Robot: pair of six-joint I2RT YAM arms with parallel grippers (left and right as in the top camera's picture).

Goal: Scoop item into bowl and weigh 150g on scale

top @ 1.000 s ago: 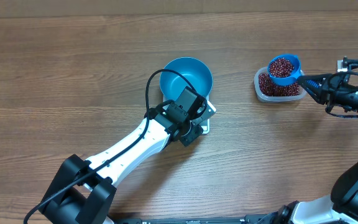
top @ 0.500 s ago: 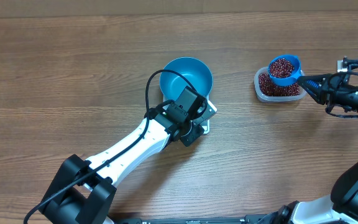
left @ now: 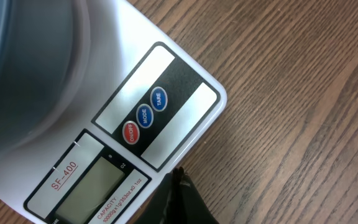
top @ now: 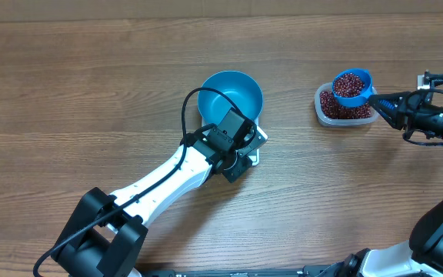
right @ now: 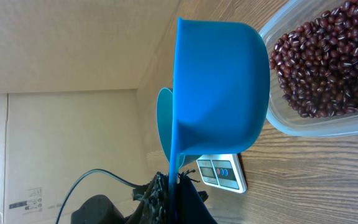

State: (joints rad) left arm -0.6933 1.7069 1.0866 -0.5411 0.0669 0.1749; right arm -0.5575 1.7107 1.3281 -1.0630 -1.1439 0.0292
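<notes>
While the left arm (top: 160,181) reaches in from the table's (top: 91,92) near left corner, its left gripper (left: 180,198) has its fingers pressed together on nothing. The tip is just beside the scale (left: 180,118), at the edge with the display and the three round buttons. Whether the tip touches the scale cannot be told. The blue bowl (top: 231,94) stands on the scale and covers most of it. Well apart to the right sits a clear tub (top: 319,108) holding the beans (top: 331,106). A blue scoop (right: 222,87) hangs over the tub's far right part, heaped with more of the beans. The right gripper (top: 383,101) is clamped on the scoop's handle, which points right, with its arm reaching in from the table's right edge.
</notes>
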